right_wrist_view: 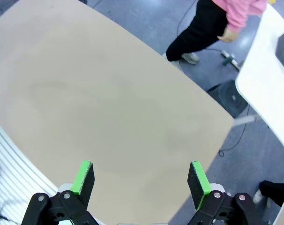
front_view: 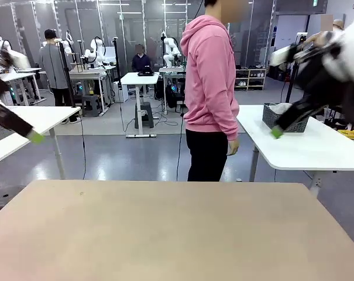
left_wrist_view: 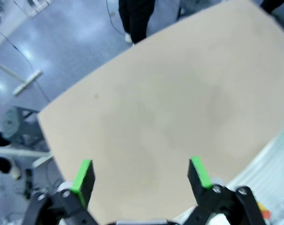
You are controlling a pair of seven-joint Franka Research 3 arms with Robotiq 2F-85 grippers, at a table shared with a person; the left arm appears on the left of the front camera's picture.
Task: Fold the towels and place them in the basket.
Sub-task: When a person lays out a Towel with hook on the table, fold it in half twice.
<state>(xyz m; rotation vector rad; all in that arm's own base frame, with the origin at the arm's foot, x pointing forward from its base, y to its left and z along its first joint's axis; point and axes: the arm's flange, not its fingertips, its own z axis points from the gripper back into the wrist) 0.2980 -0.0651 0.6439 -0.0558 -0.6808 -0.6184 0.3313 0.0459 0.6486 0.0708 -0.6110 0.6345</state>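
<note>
Fingers (left_wrist_view: 83,177) of my left gripper (left_wrist_view: 142,177) stood spread as wide as they go, with nothing between the green pads, and my right gripper (right_wrist_view: 142,180) was likewise fully open and empty. Both were well above the beige work table (front_view: 165,234), one at each side, an arrangement I judged to leave the middle free for whatever the person (front_view: 209,88) would set down. That person stood at the far edge, turned toward a white side table (front_view: 317,155) to my right. On it sat the dark wire basket (front_view: 269,117), well apart from my work table and, as I judged it, beyond a comfortable reach. A pale patch (front_view: 280,109) showed at its rim; whether that was one of the towels I could not tell. Folding was therefore not yet begun, and both grippers were moving fast with their jaws open.
</note>
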